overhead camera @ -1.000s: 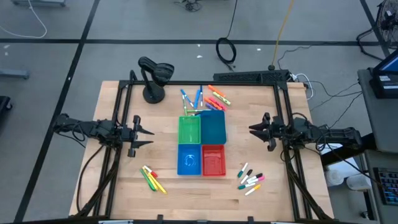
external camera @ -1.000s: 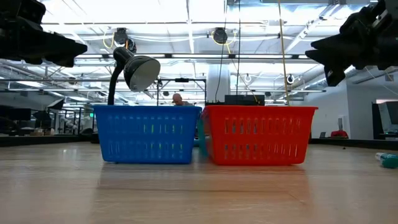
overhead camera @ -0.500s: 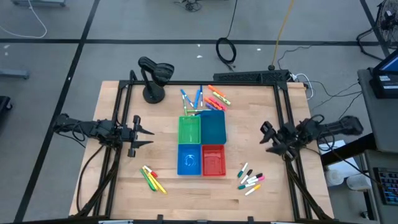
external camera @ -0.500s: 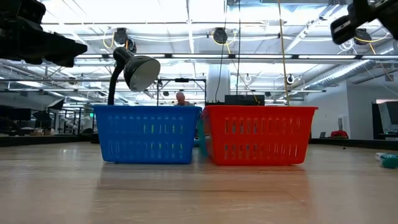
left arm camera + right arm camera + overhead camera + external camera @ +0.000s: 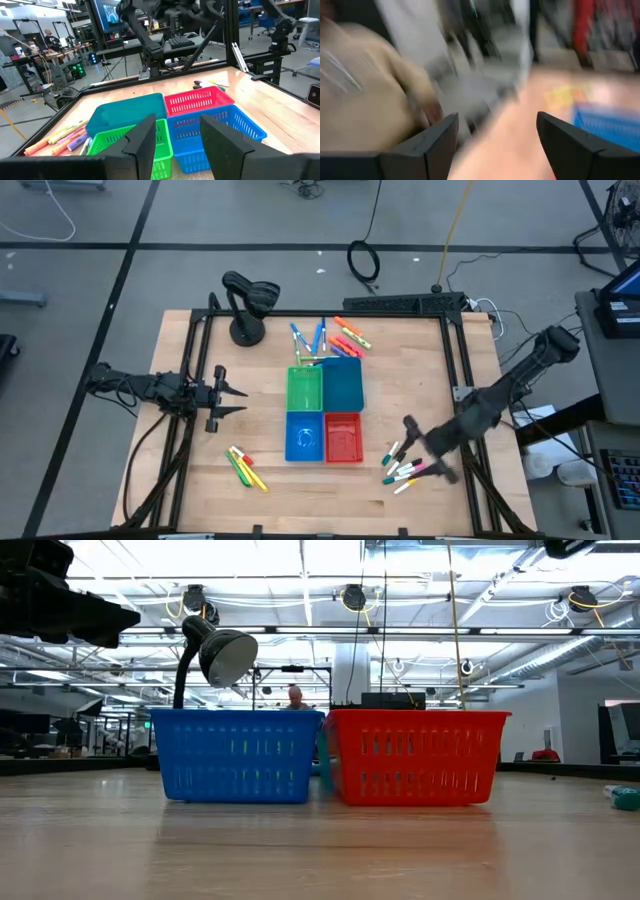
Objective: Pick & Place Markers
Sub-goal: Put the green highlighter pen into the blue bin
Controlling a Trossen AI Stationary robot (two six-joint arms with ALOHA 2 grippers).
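The right gripper (image 5: 423, 450), fingers spread wide and empty, is swinging high above the mixed markers (image 5: 403, 469) at the table's (image 5: 270, 490) five o'clock, right of the red bin (image 5: 343, 438); the left gripper (image 5: 238, 392) waits open at nine o'clock

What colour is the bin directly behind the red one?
Teal. The teal bin sits right behind the red bin; the high view shows it best.
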